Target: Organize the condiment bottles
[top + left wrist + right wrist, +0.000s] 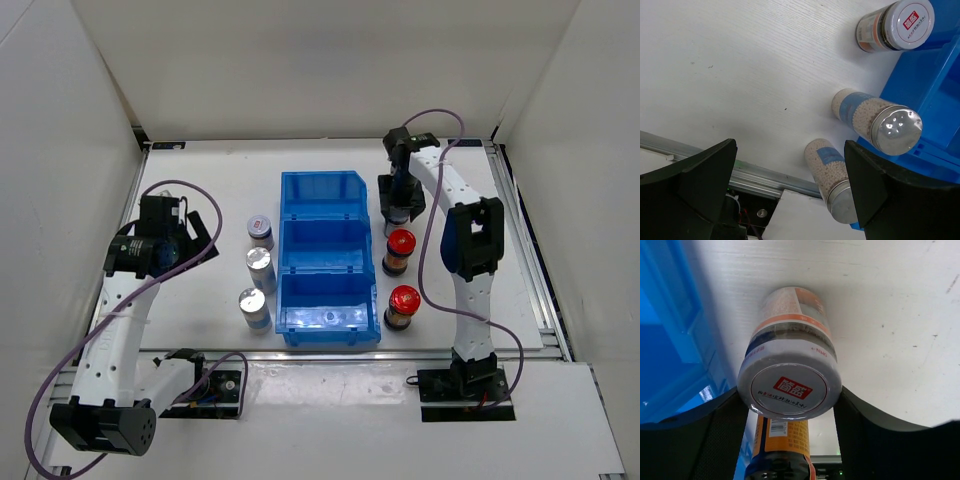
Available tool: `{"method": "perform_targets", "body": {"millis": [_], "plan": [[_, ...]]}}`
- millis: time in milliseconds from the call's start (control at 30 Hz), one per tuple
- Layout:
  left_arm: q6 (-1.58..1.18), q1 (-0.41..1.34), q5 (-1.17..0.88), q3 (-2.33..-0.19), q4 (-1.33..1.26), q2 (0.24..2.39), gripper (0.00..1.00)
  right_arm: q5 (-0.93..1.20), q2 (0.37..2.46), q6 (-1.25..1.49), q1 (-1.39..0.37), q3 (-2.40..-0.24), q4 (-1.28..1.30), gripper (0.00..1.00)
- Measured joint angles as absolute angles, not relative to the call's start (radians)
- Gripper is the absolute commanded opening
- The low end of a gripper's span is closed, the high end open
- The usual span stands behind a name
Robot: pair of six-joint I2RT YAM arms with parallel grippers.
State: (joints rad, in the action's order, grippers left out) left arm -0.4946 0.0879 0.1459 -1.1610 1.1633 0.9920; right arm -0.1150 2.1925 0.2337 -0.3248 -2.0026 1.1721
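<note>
Bottles, total: six, all upright on the white table (200,170), outside the bin.
Grey-lid bottles: two. The left grey-lid bottle (260,230) stands beside the bin's middle compartment. The right grey-lid bottle (790,365) stands on the bin's other side, at the far end of its row.
Silver-cap bottles: two, left of the bin. The middle silver-cap bottle (260,268) is just nearer than the left grey-lid bottle. The near silver-cap bottle (253,307) ends that row.
Red-cap bottles: two, right of the bin. The far red-cap bottle (399,250) and the near red-cap bottle (403,305) stand in a line.
Blue bin (284,225): one, three compartments in a row, between the two groups.
Right gripper (788,390): narrow, fingers pressed on both sides of the right grey-lid bottle's lid.
Left gripper (790,145): spread wide, holding nothing, left of the bottle row and apart from it.
</note>
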Motion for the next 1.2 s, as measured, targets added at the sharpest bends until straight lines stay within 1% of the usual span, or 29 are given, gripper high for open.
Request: {"method": "perform_targets", "body": {"millis": [100, 133, 167, 200, 233, 333, 433, 667, 867, 1133, 1200], "plan": [[-0.494, 0.088, 0.146, -1.153, 1.162, 0.992, 1.0, -0.139, 2.195, 0.234, -0.325, -2.038, 1.188, 0.19], [-0.494, 0.088, 0.146, -1.152, 1.161, 0.992, 1.0, -0.149, 2.195, 0.236, -0.326, -2.06, 1.199, 0.11], [-0.494, 0.088, 0.146, -1.152, 1.158, 0.992, 1.0, -0.163, 2.195, 0.24, -0.33, -2.092, 1.213, 0.07], [-0.494, 0.088, 0.146, -1.152, 1.156, 0.991, 1.0, -0.178, 2.195, 0.243, -0.333, -2.118, 1.219, 0.01], [-0.494, 0.088, 0.146, -1.152, 1.153, 0.991, 1.0, -0.199, 2.195, 0.249, -0.337, -2.151, 1.229, 0.0], [-0.494, 0.088, 0.146, -1.151, 1.148, 0.991, 1.0, -0.269, 2.193, 0.26, -0.364, -2.242, 1.237, 0.0], [-0.493, 0.088, 0.146, -1.149, 1.143, 0.991, 1.0, -0.295, 2.189, 0.26, -0.412, -2.31, 1.236, 0.0], [-0.493, 0.088, 0.146, -1.135, 1.143, 0.992, 1.0, -0.244, 2.206, 0.258, -0.546, -2.436, 1.242, 0.0], [-0.486, 0.088, 0.146, -1.135, 1.141, 0.993, 1.0, -0.13, 2.292, 0.259, -0.575, -2.492, 1.23, 0.0], [-0.484, 0.089, 0.143, -1.135, 1.135, 0.994, 1.0, -0.083, 2.493, 0.266, -0.554, -2.537, 1.224, 0.0], [-0.476, 0.089, 0.137, -1.135, 1.134, 0.996, 1.0, -0.076, 2.509, 0.273, -0.553, -2.566, 1.228, 0.33]]}}
